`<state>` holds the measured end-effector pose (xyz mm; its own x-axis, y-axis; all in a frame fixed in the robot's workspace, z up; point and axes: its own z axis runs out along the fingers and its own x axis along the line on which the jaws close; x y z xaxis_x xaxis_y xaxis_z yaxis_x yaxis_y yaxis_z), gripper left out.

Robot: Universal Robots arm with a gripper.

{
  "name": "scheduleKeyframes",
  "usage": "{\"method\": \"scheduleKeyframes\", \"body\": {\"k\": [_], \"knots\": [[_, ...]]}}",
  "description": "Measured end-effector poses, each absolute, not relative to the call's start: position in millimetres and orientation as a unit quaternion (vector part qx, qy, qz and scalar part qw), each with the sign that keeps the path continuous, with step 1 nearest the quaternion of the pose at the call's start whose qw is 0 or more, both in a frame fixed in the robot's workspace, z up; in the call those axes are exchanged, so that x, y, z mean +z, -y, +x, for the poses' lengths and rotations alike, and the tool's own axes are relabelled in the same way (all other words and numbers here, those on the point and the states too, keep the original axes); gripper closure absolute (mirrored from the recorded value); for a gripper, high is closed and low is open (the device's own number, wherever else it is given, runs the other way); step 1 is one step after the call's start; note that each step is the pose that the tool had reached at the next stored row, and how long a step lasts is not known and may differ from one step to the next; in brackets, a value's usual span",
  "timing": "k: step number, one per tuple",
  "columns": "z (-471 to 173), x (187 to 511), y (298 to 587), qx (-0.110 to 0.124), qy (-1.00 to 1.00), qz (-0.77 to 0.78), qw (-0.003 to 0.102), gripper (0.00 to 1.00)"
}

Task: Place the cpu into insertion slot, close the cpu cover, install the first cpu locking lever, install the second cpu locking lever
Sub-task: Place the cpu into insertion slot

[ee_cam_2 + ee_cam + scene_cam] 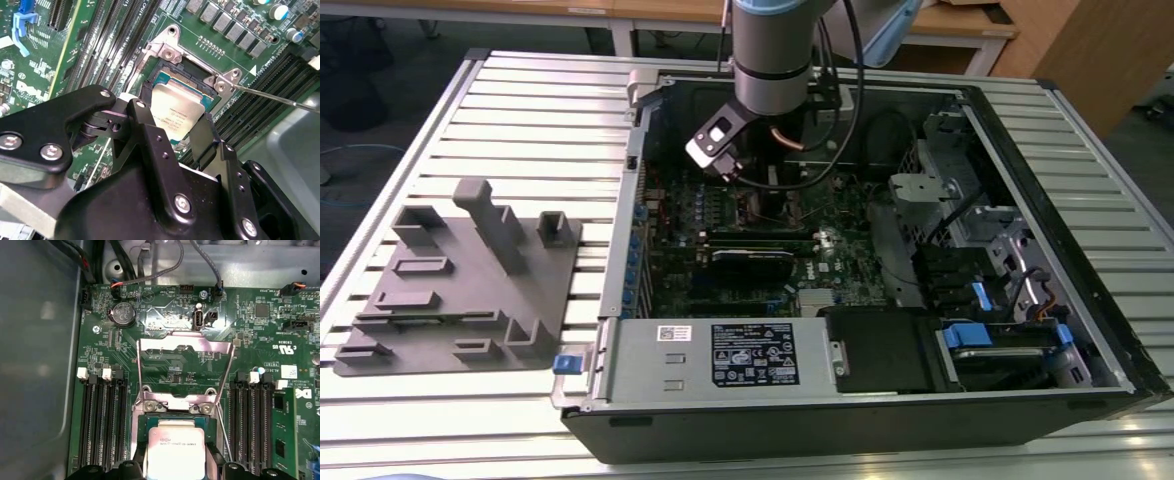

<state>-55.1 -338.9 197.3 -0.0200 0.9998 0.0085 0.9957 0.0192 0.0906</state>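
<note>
Our gripper point(172, 119) has its two black fingers point(145, 131) set against opposite edges of the cpu point(180, 107). As far as we can judge they are clamped on it, for we see no gap at either edge in both wrist views. The chip lies flat, silvery top up, directly over the insertion slot point(165, 79), whose rim frames it closely. We cannot tell whether it is fully seated or held just above the seat.

Beyond the socket, in the first wrist view, the cpu cover point(185, 346) stands swung back on its hinge, its window showing the green board behind. A thin locking lever point(272, 95) runs out free from the socket's corner, not latched. Long black memory slots point(102, 425) flank the socket on both sides.

In the exterior view the arm point(774, 60) reaches down into the open computer case point(854, 425) on the slatted table point(520, 110), with a grey fixture point(454, 285) well apart on the exterior view's left.

We judge the first step, the placing, to be in hand, with cover and levers not yet done. Letting go, we think, calls for a chip lying square and level in the socket, since a tilted corner could press on the contacts.
</note>
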Motion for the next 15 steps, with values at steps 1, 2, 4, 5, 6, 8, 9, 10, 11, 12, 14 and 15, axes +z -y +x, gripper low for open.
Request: {"method": "scheduleKeyframes", "body": {"k": [1,2,4,5,6,8,9,10,11,12,14,15], "knots": [[-55.2,197.0,338.9,0.035,-0.713,0.699,0.029,0.46],[-55.2,197.1,338.9,0.035,-0.713,0.699,0.029,0.46],[-55.4,197.1,338.9,0.035,-0.713,0.699,0.029,0.46],[-56.3,196.9,338.9,0.035,-0.713,0.699,0.029,0.46],[-57.4,196.8,338.9,0.035,-0.713,0.699,0.029,0.46],[-59.2,196.0,338.9,0.036,-0.713,0.699,0.029,0.46],[-59.2,195.1,338.9,0.036,-0.713,0.700,0.029,0.46],[-59.2,194.1,338.9,0.035,-0.712,0.700,0.029,0.46],[-59.2,193.6,339.0,0.035,-0.711,0.702,0.029,0.46],[-59.2,193.5,339.0,0.035,-0.709,0.703,0.029,0.46],[-59.1,193.2,338.9,0.035,-0.708,0.705,0.029,0.46],[-59.1,193.1,338.9,0.035,-0.707,0.706,0.029,0.46]]}}
